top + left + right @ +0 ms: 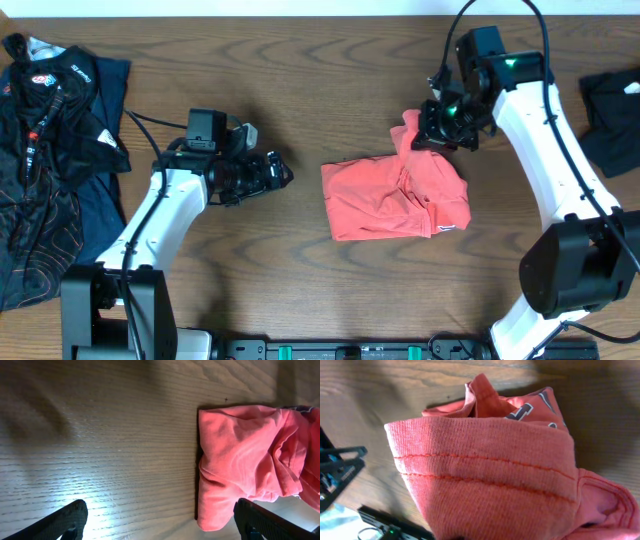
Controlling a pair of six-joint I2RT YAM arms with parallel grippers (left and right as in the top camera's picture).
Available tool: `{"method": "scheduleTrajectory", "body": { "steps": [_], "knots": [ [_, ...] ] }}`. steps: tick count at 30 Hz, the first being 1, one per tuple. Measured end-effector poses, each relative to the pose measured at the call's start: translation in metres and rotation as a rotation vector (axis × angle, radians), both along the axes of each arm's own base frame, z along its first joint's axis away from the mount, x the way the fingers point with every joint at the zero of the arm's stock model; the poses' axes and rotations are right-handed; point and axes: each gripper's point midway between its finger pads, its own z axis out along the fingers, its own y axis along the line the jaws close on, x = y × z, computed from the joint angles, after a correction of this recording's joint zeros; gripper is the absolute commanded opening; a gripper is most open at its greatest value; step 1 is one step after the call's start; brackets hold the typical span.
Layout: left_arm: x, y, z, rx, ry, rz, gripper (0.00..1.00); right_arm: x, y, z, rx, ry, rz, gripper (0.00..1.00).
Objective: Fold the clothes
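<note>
T-shirt (395, 195) mostly folded into compact block | right gripper (437, 125) clamped on raised hem flap, 1 o'clock; last fold judged outstanding | left gripper (280, 172) wide, empty, 9 o'clock

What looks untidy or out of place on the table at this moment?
The coral T-shirt is not a neat rectangle: its upper right corner sticks out toward the right end effector, which is shut on it, and the right side is bunched in wrinkles. Nothing looks spilled or damaged.
</note>
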Motion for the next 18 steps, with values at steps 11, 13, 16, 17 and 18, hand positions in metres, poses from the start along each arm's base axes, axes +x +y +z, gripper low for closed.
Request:
{"method": "scheduleTrajectory", "body": {
  "steps": [11,13,16,17,18],
  "knots": [
    [0.000,0.001,-0.001,0.018,-0.002,0.001,0.95,0.004,0.034,-0.005,0.014,0.008,-0.041,0.01],
    [0.000,0.001,-0.001,0.018,-0.002,0.001,0.95,0.003,0.039,-0.013,0.007,0.032,-0.048,0.01],
    [0.000,0.001,-0.002,0.019,-0.001,0.000,0.95,0.003,0.052,-0.030,-0.002,0.067,-0.049,0.01],
    [0.000,0.001,-0.002,0.019,0.000,0.001,0.95,0.003,0.057,-0.035,-0.006,0.078,-0.048,0.01],
    [0.000,0.001,-0.002,0.021,0.000,0.001,0.95,0.002,0.063,-0.040,-0.007,0.086,-0.047,0.01]
  ]
}}
